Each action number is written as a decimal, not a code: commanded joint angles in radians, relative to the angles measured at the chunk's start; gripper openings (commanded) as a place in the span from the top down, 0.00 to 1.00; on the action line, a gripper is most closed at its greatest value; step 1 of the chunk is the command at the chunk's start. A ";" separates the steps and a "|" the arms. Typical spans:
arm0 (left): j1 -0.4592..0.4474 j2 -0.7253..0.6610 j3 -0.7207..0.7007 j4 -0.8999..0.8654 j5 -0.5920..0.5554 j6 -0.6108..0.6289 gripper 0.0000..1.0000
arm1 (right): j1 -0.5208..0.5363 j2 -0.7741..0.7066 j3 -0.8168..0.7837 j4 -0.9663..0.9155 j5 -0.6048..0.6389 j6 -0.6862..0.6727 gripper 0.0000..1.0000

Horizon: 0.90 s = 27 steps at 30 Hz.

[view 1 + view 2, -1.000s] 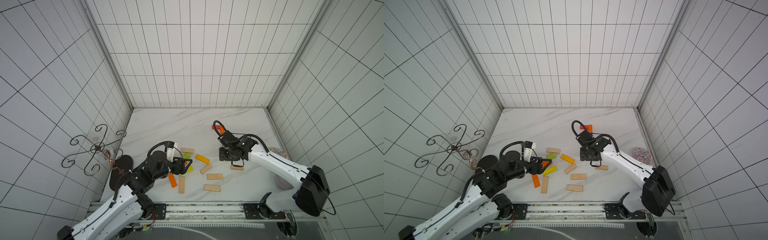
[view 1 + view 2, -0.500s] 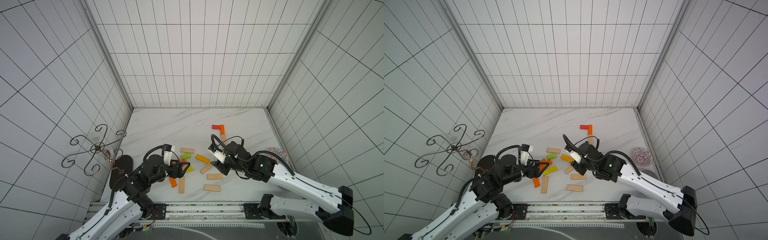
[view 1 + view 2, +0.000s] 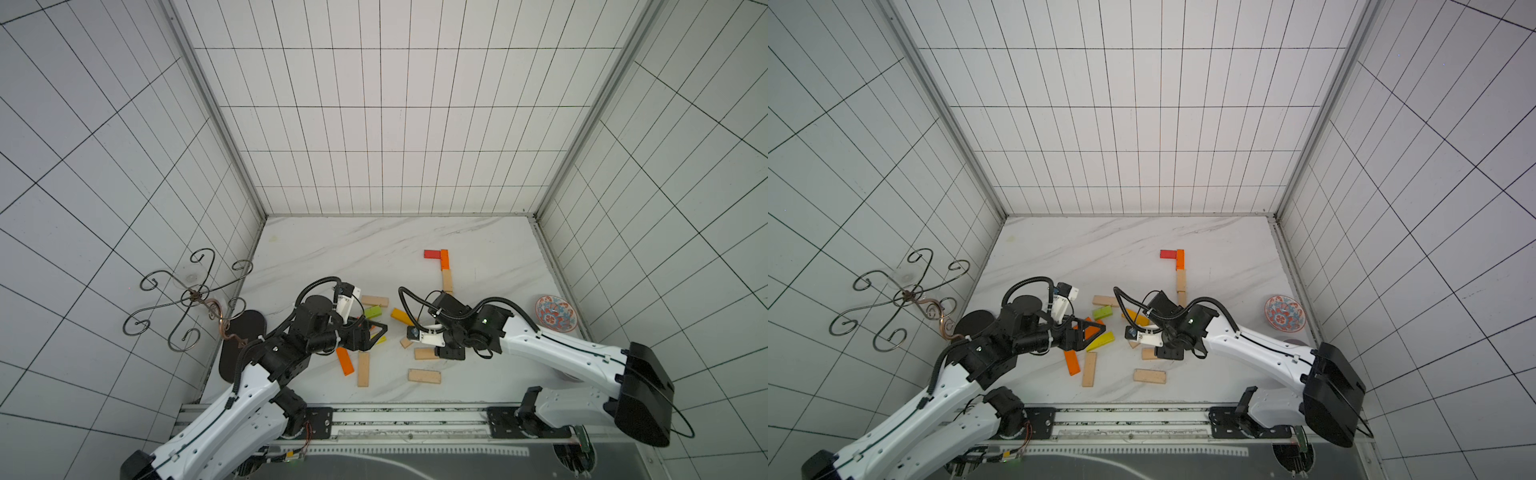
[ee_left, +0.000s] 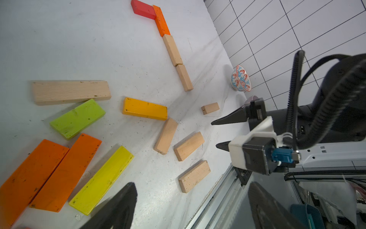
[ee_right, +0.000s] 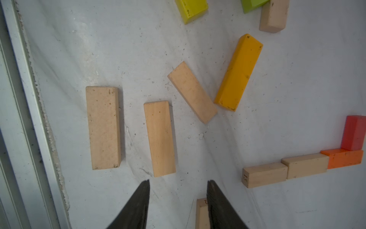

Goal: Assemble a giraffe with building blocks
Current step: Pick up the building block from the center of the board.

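On the marble table a red block point(image 3: 432, 253), an orange block point(image 3: 444, 258) and a natural block point(image 3: 447, 280) lie in an L-shaped line. The right wrist view shows a second natural block point(image 5: 264, 174) ending that line. Loose natural, green point(image 3: 372, 311), amber point(image 3: 402, 316), yellow and orange blocks lie near the front. My left gripper point(image 3: 376, 330) hovers open and empty over the coloured ones. My right gripper point(image 5: 178, 182) is open and empty. A natural block point(image 5: 159, 138) lies just ahead of it, and a small block point(image 5: 201, 212) sits beside one finger.
A patterned bowl point(image 3: 555, 313) stands by the right wall. At the left wall are a metal scroll stand point(image 3: 187, 303) and a dark oval base point(image 3: 243, 345). The metal rail point(image 3: 374, 415) runs along the table's front edge, close to a natural block point(image 3: 424, 376).
My right arm has swung away from the end of the block line toward the front, over the loose natural blocks, and its jaws have narrowed a little. The left arm has barely shifted.
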 commanded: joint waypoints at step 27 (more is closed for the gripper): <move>-0.004 0.105 -0.078 0.113 0.129 -0.058 0.12 | -0.083 0.268 -0.081 0.114 -0.193 -0.121 0.52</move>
